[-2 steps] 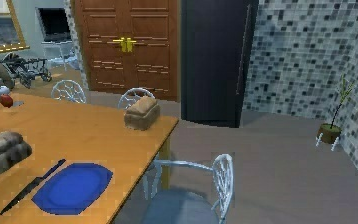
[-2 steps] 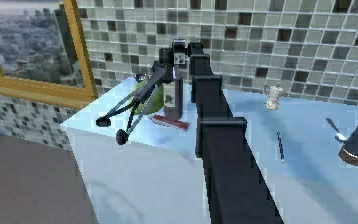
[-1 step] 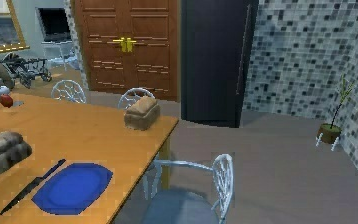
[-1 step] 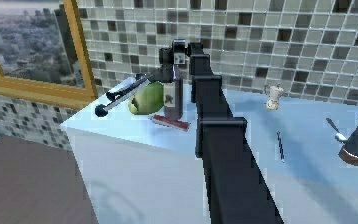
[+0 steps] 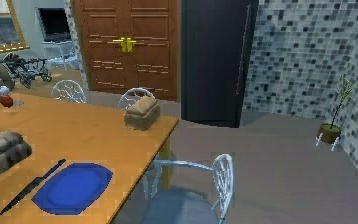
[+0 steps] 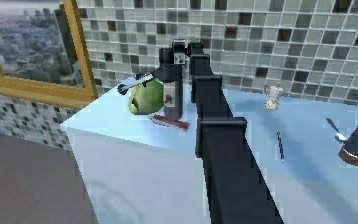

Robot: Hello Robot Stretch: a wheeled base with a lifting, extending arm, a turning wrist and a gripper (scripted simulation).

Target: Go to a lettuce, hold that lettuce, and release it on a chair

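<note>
From my remote station, I see the gripper's [image 6: 133, 84] thin fingers [image 6: 139, 79] at a green lettuce [image 6: 144, 99] near the pale blue counter's [image 6: 127, 155] back edge, and I cannot tell whether they hold it, tiled wall [image 6: 277, 40] beyond.

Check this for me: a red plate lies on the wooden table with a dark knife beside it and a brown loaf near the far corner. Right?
Not quite. The forward view shows the plate is blue, not red. The rest holds: it lies on the wooden table with the dark knife beside it and the brown loaf near the far corner.
</note>
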